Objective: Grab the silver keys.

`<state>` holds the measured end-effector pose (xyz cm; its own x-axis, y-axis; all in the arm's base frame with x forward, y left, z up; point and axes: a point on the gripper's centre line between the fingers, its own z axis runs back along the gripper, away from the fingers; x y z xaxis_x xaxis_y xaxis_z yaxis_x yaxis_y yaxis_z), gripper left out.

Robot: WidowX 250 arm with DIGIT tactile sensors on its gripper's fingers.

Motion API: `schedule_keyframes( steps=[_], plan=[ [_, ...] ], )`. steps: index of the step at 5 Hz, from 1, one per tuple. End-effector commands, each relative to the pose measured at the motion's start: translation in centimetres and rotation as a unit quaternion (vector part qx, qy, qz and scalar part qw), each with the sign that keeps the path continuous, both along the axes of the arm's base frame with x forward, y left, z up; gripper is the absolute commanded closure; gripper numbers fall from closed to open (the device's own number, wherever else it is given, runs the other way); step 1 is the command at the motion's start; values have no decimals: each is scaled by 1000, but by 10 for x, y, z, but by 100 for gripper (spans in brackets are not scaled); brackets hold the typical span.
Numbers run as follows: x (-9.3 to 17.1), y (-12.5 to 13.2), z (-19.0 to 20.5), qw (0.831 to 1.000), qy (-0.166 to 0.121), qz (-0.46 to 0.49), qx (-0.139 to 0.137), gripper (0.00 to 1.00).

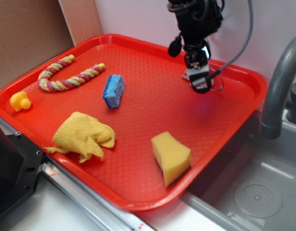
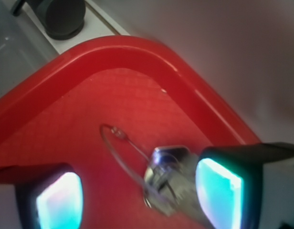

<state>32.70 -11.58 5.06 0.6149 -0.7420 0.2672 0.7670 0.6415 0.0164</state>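
The silver keys lie on the red tray near its far right corner, and their thin wire ring loops out to the right. My gripper is open and low over the tray, straddling the keys. They sit close against the right pad, with a wide gap to the left pad. In the exterior view the black gripper points down at the keys, and the wire ring shows just to its right.
Also on the tray are a blue sponge, a yellow sponge, a crumpled yellow cloth, a striped rope toy and a small yellow duck. A grey faucet and a sink stand to the right.
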Motion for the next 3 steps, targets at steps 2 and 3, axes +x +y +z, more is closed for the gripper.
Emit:
schedule_keyframes(
  steps=[2,3],
  plan=[
    [5,-20,13,1000,-23,-7,-7,100],
    [5,-19,14,1000,-21,-5,-10,100]
  ],
)
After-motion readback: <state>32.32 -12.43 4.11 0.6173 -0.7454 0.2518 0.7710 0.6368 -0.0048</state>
